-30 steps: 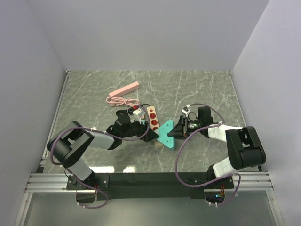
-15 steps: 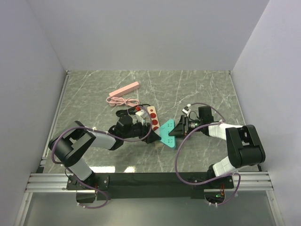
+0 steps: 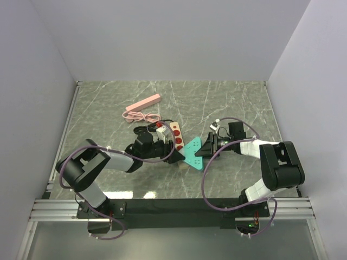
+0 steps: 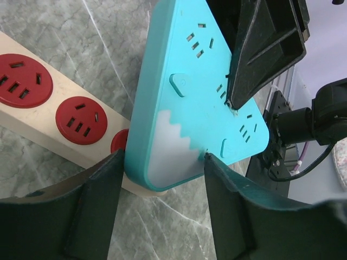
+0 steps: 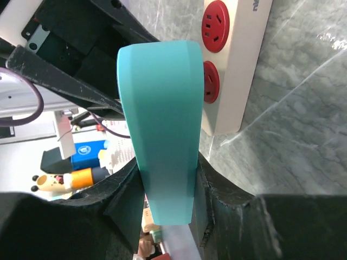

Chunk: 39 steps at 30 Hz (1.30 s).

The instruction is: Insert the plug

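Both arms meet at the teal plug (image 3: 192, 150), so neither has to reach. It sits at the near end of the beige power strip (image 3: 175, 132), between the two grippers. The left gripper (image 4: 162, 168) comes at it from the left, its fingers (image 4: 111, 179) set against the two side edges of the pale corner, still closing. The right gripper (image 5: 168, 189) comes from the right and pinches the plug across its thickness, one finger flat on the top face.

The strip's long axis runs far to near, with three red sockets bare. The plug's left edge hides part of the third socket, at the near end, only from the left wrist view. I'd judge that to be the target, so the move turns on lining the plug's underside up with it and pressing down. The prongs are hidden, and I cannot tell whether they are already seated. A pink strip (image 3: 143, 103) lies well apart at the far left.
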Each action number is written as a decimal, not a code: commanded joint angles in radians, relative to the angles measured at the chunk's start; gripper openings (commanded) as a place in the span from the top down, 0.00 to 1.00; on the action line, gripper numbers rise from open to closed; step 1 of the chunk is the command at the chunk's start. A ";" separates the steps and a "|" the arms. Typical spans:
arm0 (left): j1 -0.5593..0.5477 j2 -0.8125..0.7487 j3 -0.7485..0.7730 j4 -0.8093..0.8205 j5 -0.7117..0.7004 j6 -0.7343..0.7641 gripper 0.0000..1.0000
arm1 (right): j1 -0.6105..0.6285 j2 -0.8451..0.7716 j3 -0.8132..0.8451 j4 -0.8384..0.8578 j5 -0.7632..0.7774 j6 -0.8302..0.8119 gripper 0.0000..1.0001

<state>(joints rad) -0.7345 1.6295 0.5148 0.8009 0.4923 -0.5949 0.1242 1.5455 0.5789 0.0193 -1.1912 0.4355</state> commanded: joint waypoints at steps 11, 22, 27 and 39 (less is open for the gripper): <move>-0.006 -0.042 0.008 -0.016 -0.012 0.015 0.46 | -0.034 -0.016 -0.001 -0.024 0.234 -0.035 0.96; -0.035 -0.019 0.011 0.006 0.005 -0.002 0.52 | -0.043 0.004 0.039 -0.047 0.262 -0.057 0.77; -0.043 -0.013 0.013 -0.009 -0.017 0.001 0.55 | -0.043 -0.008 0.023 -0.021 0.246 -0.044 0.56; -0.051 -0.011 0.008 -0.014 -0.040 0.003 0.58 | -0.023 -0.036 0.002 0.114 0.251 0.043 0.55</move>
<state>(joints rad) -0.7536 1.6222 0.5152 0.8040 0.4091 -0.5961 0.0902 1.5333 0.5724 0.0498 -1.0103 0.4572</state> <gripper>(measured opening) 0.427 0.489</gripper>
